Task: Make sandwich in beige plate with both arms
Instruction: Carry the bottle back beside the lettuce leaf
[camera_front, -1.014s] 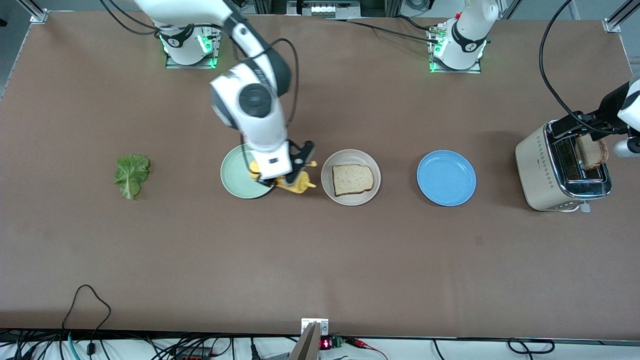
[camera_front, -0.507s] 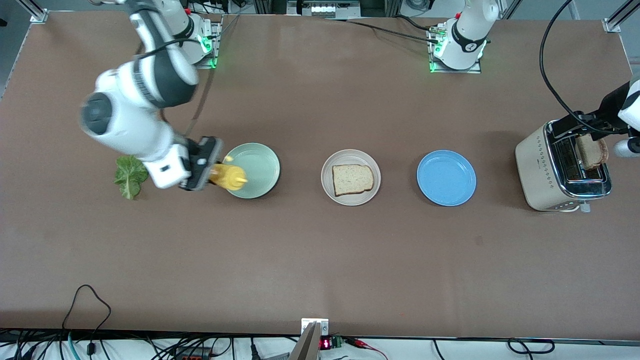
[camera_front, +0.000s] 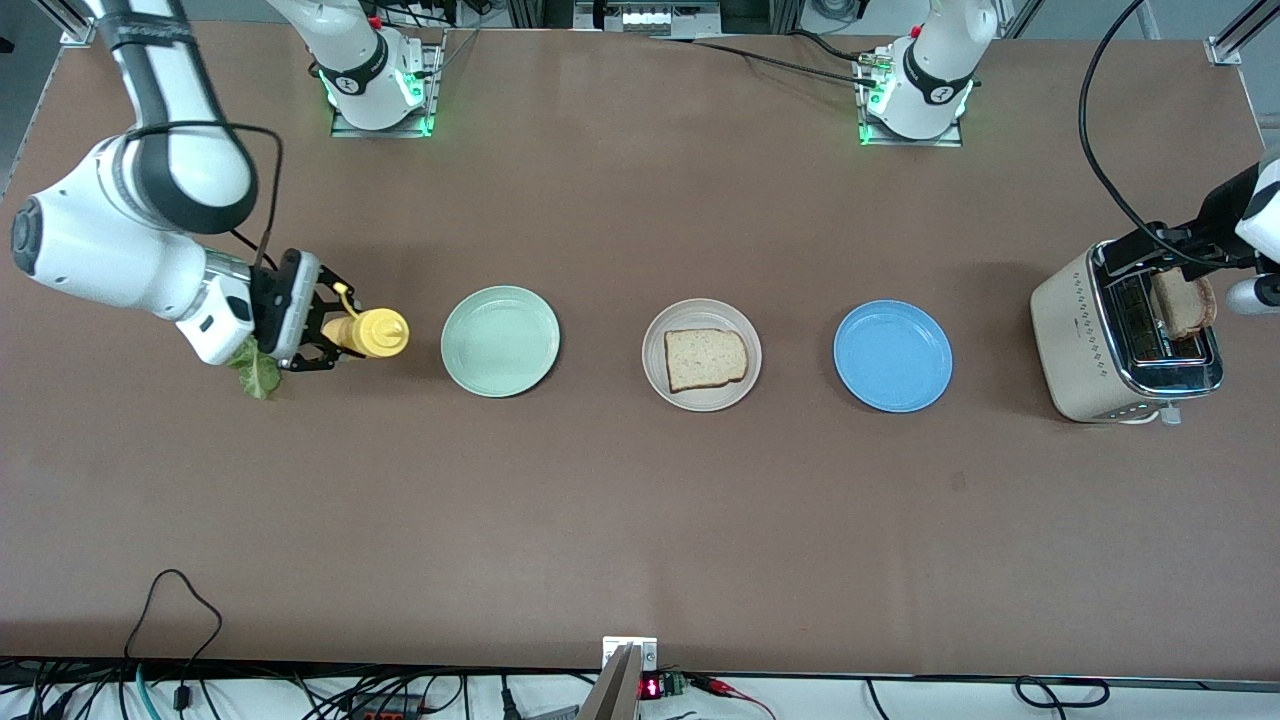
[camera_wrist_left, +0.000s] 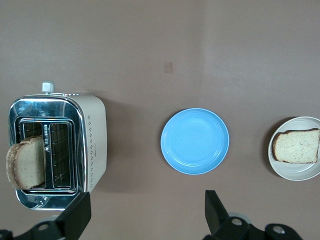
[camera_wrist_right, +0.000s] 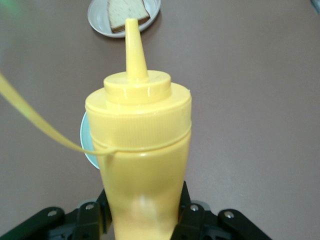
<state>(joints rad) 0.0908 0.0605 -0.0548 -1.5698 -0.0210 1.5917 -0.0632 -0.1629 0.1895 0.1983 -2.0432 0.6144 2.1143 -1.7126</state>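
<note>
gripping a yellow squeeze bottle (camera_front: 368, 333), the right pincer (camera_front: 322, 329) hangs over the lettuce leaf (camera_front: 257, 372). one bread slice (camera_front: 705, 359) lies on the beige plate (camera_front: 660, 378); another stands in the toaster (camera_front: 1085, 340), under the wide-open left pincer (camera_wrist_left: 145, 220).

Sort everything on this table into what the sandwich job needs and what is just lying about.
Needed:
beige plate with one bread slice
second slice in the toaster
lettuce leaf
yellow squeeze bottle held by the right gripper

Lying about:
mint green plate
blue plate
</note>
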